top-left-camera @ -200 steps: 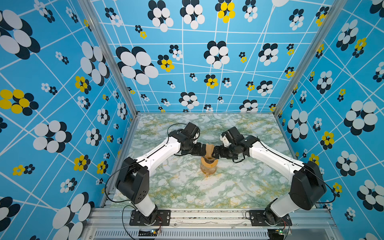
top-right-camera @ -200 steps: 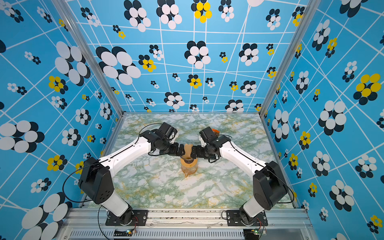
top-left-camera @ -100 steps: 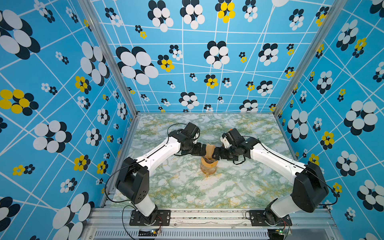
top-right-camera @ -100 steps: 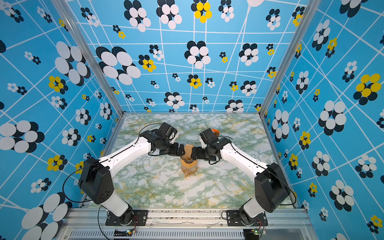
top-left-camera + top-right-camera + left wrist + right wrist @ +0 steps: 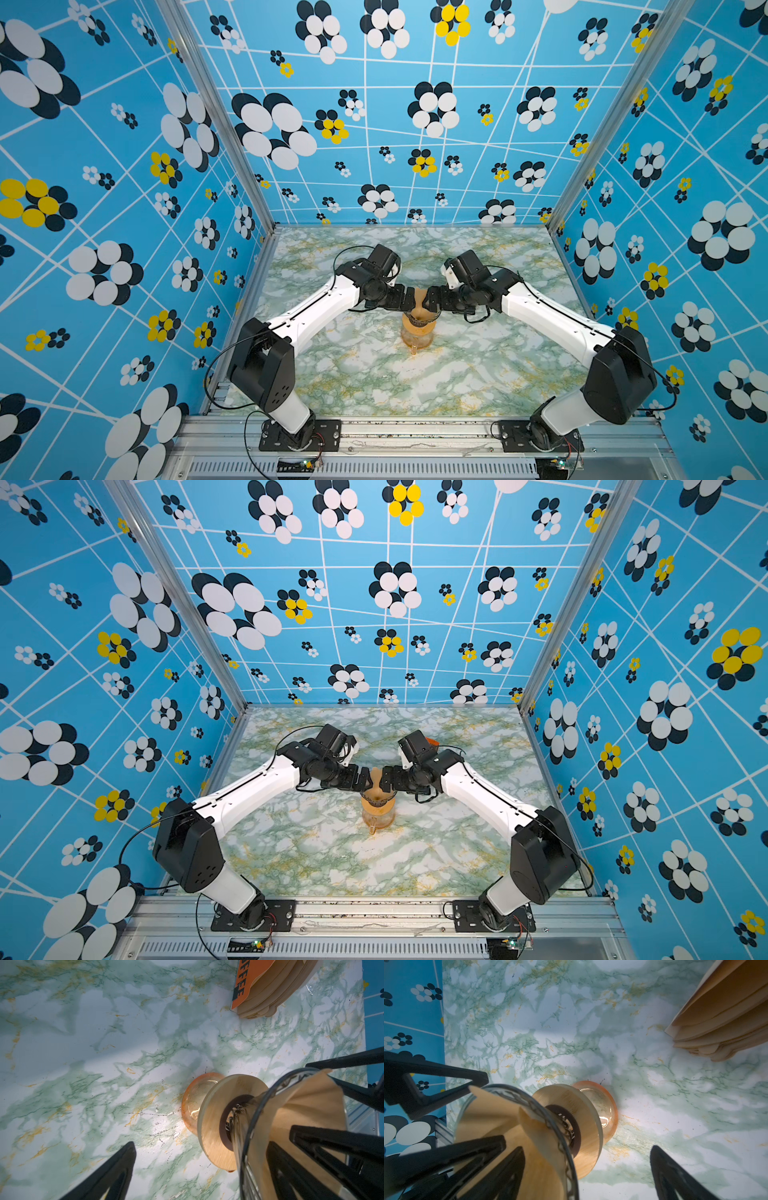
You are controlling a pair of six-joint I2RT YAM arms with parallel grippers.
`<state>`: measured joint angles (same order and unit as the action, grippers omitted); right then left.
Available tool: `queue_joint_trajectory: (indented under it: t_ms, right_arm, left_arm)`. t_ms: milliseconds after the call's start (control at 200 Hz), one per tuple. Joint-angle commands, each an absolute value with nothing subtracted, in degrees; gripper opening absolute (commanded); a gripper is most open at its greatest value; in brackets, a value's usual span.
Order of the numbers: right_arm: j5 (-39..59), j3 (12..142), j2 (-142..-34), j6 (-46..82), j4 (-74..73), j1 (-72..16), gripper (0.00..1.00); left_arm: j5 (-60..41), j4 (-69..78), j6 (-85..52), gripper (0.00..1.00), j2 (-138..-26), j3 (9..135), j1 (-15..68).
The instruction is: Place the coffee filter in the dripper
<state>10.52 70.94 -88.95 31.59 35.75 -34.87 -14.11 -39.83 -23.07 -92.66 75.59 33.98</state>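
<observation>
Tan paper-cone coffee filter (image 5: 307, 1109) sits in clear ribbed glass dripper (image 5: 249, 1126), unmoved; my left gripper (image 5: 408, 301) and right gripper (image 5: 430, 299) wide open. Looks placed.

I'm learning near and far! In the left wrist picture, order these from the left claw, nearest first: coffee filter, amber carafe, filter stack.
1. Coffee filter: inside the dripper, right beside the left claw.
2. Amber carafe: below the dripper.
3. Filter stack: far across the table.

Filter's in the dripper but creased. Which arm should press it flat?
Right, narrowly. The left gripper and right gripper both stand open, a finger inside the filter, but its crease looks nearer the right one.
</observation>
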Motion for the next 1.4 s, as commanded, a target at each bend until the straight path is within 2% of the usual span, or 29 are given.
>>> queue_joint_trajectory:
  t_ms: [0,430,1395]
  right_arm:
    - [9.84,72.27,-90.66,32.45,37.83,-35.33,0.95]
    - [10.57,70.44,-91.04,32.09,37.86,-35.86,0.95]
    - [6.59,71.96,-94.38,31.64,41.05,-36.06,0.95]
  left_arm:
    - [-13.66,-40.56,-22.67,0.99,-91.43,75.09,34.62]
    - [-10.6,-43.19,-23.1,0.99,-92.71,75.84,34.73]
    - [-10.26,-44.03,-23.3,0.99,-94.13,76.38,34.63]
